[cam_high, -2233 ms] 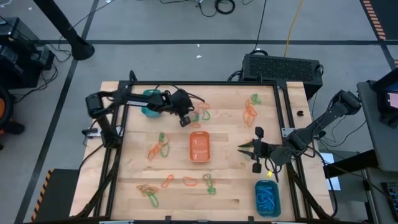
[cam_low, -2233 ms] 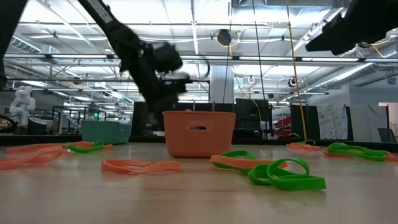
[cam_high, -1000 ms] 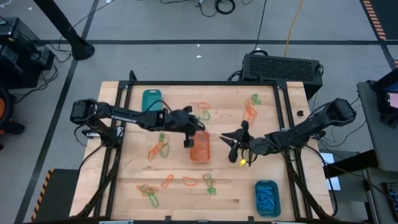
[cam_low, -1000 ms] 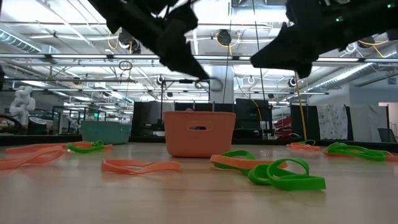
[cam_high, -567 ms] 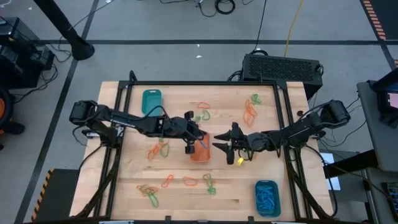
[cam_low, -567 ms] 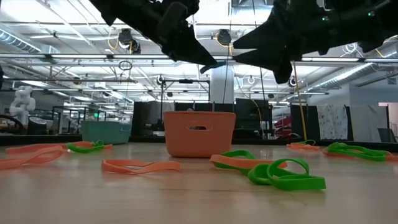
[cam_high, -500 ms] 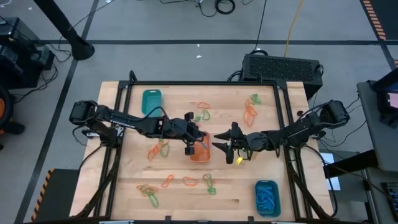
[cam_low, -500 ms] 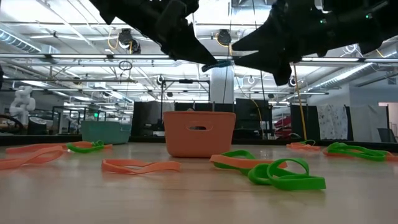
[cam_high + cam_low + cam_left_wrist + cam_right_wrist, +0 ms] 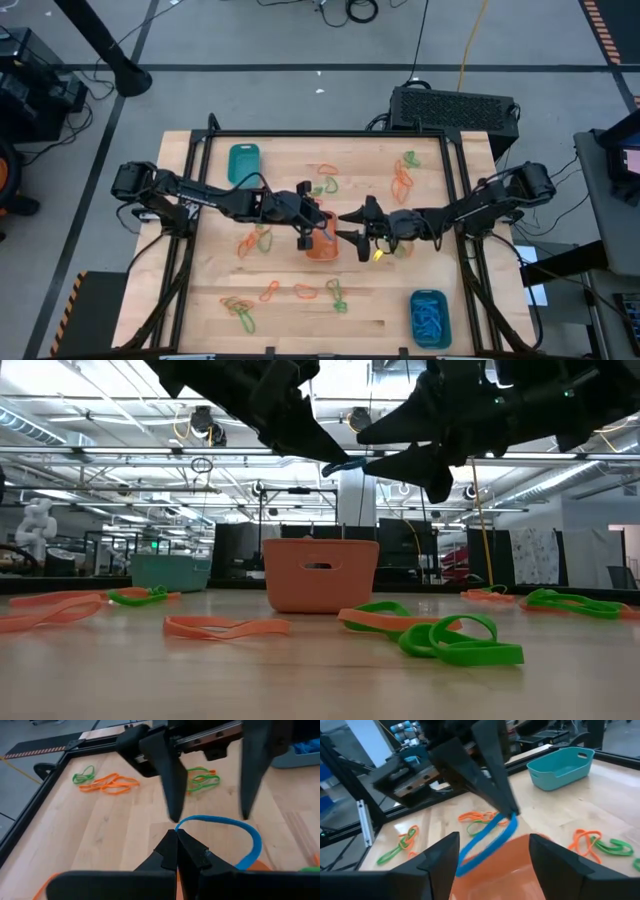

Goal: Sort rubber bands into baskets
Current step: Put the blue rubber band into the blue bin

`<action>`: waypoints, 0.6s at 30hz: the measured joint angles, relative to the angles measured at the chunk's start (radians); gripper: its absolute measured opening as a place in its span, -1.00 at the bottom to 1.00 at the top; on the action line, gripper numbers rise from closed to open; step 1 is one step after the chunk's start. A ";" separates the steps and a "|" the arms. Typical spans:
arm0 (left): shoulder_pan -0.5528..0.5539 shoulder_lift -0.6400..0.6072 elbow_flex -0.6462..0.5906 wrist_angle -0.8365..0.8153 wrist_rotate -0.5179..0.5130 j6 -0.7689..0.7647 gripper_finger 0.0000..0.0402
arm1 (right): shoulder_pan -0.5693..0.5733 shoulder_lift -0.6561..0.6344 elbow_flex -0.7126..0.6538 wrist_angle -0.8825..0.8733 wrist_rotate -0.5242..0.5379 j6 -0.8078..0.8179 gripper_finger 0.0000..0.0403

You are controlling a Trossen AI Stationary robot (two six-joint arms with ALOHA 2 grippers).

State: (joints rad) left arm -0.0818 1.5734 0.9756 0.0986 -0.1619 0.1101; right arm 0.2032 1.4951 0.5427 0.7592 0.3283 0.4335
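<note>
From my seat: left gripper (image 9: 176, 836) is pinched tight on a blue rubber band (image 9: 235, 832) over the orange basket (image 9: 320, 240), while right gripper (image 9: 492, 852) faces it, fingers spread wide, holding nothing.

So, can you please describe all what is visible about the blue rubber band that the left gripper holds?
The blue rubber band is a thin, flat, bright blue elastic loop, hanging open in a curve. One end is pinched in the shut left gripper, above the orange basket near the table's middle. The open right gripper faces it, a finger on each side, not visibly touching it. Nothing else touches it.
</note>
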 joint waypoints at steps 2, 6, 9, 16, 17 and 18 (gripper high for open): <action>-0.003 0.000 0.000 0.001 0.000 0.000 -1.00 | -0.003 0.001 0.004 -0.001 -0.001 -0.001 0.12; -0.007 0.000 0.000 0.000 0.000 0.000 -1.00 | -0.008 0.008 0.007 -0.006 -0.025 -0.002 -0.03; -0.006 0.000 0.000 0.000 0.000 0.000 -1.00 | -0.008 0.008 0.007 -0.008 -0.025 -0.003 -0.24; -0.006 0.000 0.000 0.024 0.000 0.000 -0.95 | -0.008 0.008 0.007 -0.012 -0.045 -0.032 -0.90; -0.006 0.000 0.000 0.024 0.000 0.002 -0.92 | -0.008 0.008 0.007 -0.008 -0.047 -0.042 -0.95; -0.006 0.000 0.000 0.024 0.000 0.006 -0.90 | -0.008 0.008 0.007 -0.006 -0.047 -0.049 -0.96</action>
State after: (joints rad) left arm -0.0879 1.5730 0.9756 0.1230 -0.1619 0.1156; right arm 0.1951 1.5032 0.5495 0.7528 0.2813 0.3849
